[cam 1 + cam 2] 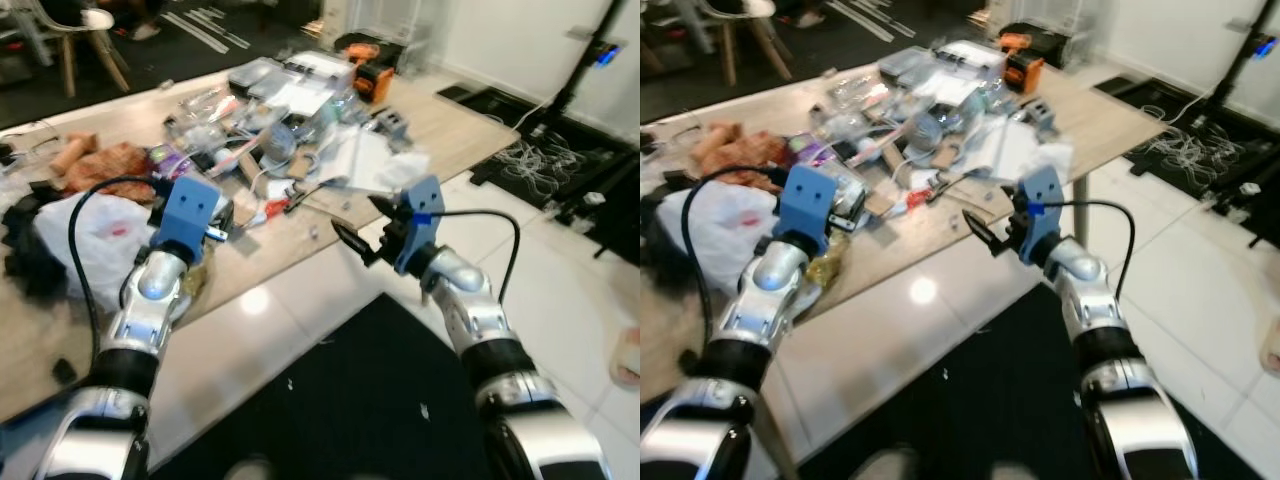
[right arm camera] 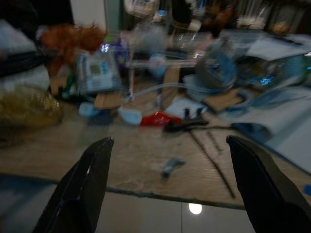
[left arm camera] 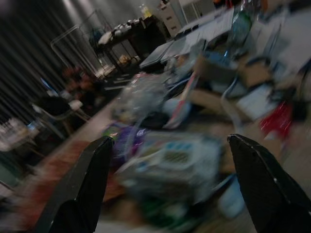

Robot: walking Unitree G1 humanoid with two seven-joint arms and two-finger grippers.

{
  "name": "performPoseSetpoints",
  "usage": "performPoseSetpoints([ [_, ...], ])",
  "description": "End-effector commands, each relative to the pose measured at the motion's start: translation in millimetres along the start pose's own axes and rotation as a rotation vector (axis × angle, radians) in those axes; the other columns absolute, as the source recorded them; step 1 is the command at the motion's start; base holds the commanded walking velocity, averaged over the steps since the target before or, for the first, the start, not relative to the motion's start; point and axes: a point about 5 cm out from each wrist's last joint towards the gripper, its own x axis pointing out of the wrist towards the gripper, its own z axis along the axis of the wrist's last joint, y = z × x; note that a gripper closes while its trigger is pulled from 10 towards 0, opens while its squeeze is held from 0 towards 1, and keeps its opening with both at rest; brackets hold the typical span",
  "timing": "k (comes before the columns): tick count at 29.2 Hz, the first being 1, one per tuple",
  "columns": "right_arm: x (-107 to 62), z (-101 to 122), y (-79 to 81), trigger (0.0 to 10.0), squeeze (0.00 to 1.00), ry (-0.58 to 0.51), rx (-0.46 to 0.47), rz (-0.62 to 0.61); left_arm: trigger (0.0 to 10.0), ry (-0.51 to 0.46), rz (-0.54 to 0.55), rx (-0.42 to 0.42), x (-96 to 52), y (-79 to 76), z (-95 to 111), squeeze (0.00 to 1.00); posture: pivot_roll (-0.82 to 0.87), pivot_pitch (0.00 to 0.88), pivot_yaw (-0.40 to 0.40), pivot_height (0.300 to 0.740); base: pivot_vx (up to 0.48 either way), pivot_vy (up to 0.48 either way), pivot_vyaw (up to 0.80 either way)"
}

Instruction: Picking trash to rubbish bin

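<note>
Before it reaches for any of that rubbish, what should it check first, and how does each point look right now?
1. Left gripper open: ok, fingers wide apart.
2. Right gripper open: ok, nothing held.
3. Trash within sight: ok, a red scrap lies on the cluttered table ahead of the right gripper.
4. Sharp view of the target: not ok, both wrist views are blurred.
5. Rubbish bin located: cannot tell.

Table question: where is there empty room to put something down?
The table has bare wood at its right end, past the orange tool, and a strip along the near edge by the right hand. The middle is crowded with trash, around the white bag.
</note>
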Motion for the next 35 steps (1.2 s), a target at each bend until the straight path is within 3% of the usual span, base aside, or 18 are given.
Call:
performPoseSetpoints([
  [1,1.3,0,5.0,10.0,0.00,-0.002,0.012,0.038,10.0,0.021,-0.031,0.059,-0.7,2.4,0,0.00,-0.04,0.000,-0.056,0.740,0.000,0.000,0.79],
  [5,-0.3,-1,6.3,10.0,0.00,0.005,0.017,0.064,10.0,0.043,-0.092,0.130,-1.9,8.0,4,0.00,-0.04,0.000,-0.056,0.740,0.000,0.000,0.79],
  [7,-1.4,-2,8.3,10.0,0.00,0.014,0.030,0.097,10.0,0.099,-0.145,0.186,-4.2,14.7,6,0.00,-0.04,0.000,-0.056,0.740,0.000,0.000,0.79],
  [15,-12.1,-3,16.3,10.0,0.00,0.043,0.058,0.278,10.0,0.190,-0.241,0.169,-15.5,29.2,16,0.00,-0.03,0.000,-0.058,0.740,0.000,0.000,0.79],
  [22,-12.8,-3,17.2,10.0,0.00,0.045,0.061,0.285,10.0,0.219,-0.388,0.151,-28.2,20.8,22,0.00,-0.03,0.000,-0.056,0.740,0.000,0.000,0.53],
  [27,-14.0,-2,18.0,10.0,0.00,0.046,0.070,0.296,10.0,0.199,-0.488,0.054,-37.2,14.7,34,0.00,-0.03,0.000,-0.057,0.740,0.000,0.000,0.00],
  [30,-14.5,-3,18.4,10.0,0.00,0.050,0.076,0.299,10.0,0.187,-0.533,-0.100,-38.9,3.9,38,0.00,-0.03,0.000,-0.059,0.740,0.000,0.000,0.00],
  [35,-14.8,-3,18.9,10.0,0.00,0.052,0.078,0.301,10.0,0.224,-0.552,-0.221,-38.3,-9.3,36,0.00,-0.03,0.000,-0.059,0.740,0.000,0.000,0.00],
])
